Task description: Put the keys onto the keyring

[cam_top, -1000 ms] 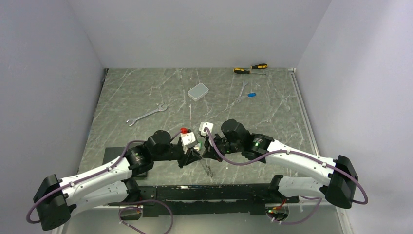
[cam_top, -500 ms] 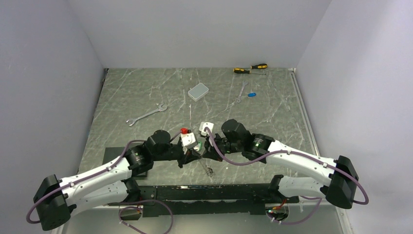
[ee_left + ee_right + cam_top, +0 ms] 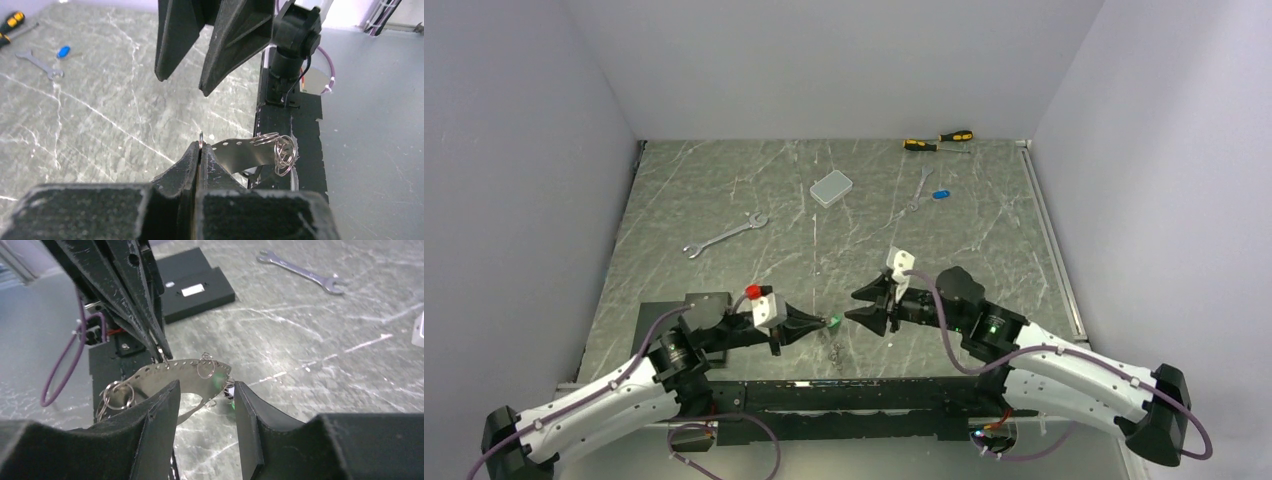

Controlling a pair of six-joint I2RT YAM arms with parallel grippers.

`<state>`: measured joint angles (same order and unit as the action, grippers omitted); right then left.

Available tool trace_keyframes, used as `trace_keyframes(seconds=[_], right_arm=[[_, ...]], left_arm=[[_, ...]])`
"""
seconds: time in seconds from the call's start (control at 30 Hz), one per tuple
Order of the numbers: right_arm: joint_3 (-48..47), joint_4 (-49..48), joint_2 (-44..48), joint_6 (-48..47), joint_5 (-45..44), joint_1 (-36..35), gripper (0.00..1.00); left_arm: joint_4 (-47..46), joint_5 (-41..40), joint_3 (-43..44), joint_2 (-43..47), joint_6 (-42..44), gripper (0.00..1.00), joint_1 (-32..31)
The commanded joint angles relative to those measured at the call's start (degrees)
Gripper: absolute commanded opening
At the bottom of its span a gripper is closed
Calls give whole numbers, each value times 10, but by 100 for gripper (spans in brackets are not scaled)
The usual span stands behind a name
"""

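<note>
Silvery keyring (image 3: 241, 152) pinched in the left gripper (image 3: 200, 148), clear only from wrist views; right gripper (image 3: 206, 388) released.

The marbled table (image 3: 704, 180) bears one wrench (image 3: 725, 236), a second wrench (image 3: 921, 188), two screwdrivers (image 3: 921, 146) and a grey box (image 3: 831, 187).

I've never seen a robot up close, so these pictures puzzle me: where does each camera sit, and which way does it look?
Top external: fixed above and behind the arms, looking down on the table; both arms show, left tool facing right tool.
Left wrist: on the left arm, looking past its own shut tool, clamped on the keyring, toward the right tool.
Right wrist: on the right arm, looking between its own open fingers back at the left tool.
Shared: both wrist views show the keyring, from opposite sides.
</note>
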<state>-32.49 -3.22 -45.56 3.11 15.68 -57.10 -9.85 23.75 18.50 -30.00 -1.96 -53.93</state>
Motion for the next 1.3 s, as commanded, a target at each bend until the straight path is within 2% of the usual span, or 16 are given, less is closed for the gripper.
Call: trace_keyframes(seconds=[0.0,0.17,0.33,0.57,0.9,1.27], right_arm=[[46,-156,39,29,69,1,47],[54,-223,21,49,128,1,41],[66,-289,11,72,144,1,39],[57,-291,-7,68,166,1,39],[46,-290,-12,59,173,1,33],[41,-303,-27,63,183,1,20]], left_arm=[[-115,21,-20,52,-1,0,-2],[-261,29,-73,70,-40,0,-2],[-314,50,-75,46,-50,0,-2],[-418,51,-86,7,-74,0,-2],[-442,59,-77,-34,-77,0,-2],[-468,58,-81,-45,-83,0,-2]])
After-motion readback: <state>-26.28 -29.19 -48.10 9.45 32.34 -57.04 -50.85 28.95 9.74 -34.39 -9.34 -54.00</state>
